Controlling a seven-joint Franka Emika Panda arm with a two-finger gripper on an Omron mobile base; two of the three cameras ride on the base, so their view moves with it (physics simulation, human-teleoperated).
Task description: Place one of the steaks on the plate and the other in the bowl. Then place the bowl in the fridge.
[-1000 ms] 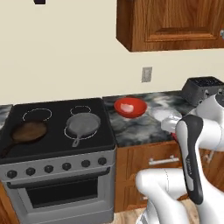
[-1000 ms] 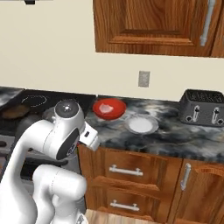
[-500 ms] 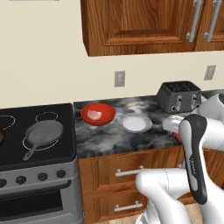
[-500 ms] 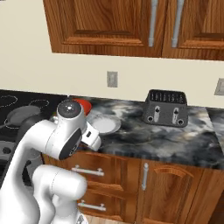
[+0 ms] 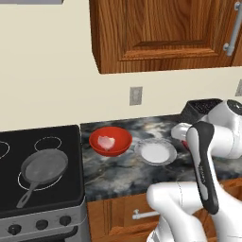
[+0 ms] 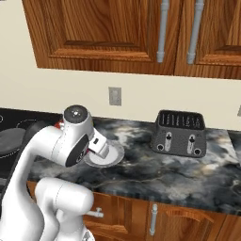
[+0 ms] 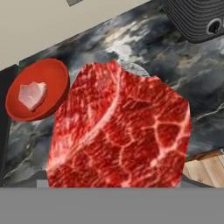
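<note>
Steak (image 7: pixel 118 129), the bright red one, sits right in front of the hand camera, so we judge our fingers are clamped across its width, though the fingers themselves are hidden behind the meat. The paler steak (image 7: pixel 31 95) already lies in the red bowl (image 5: pixel 110 140), which stands on the surface (image 5: pixel 123 172) just at nine o'clock of the white plate (image 5: pixel 155 151). In the hand view the plate's rim (image 7: pixel 135 68) peeks out at twelve o'clock of the held meat. Our worry is the drop: the big chunk blocks our sight of the plate, so letting go off-centre could leave it hanging over the rim or on the stone. The toaster (image 6: pixel 180 132) stands well apart at three o'clock.
</note>
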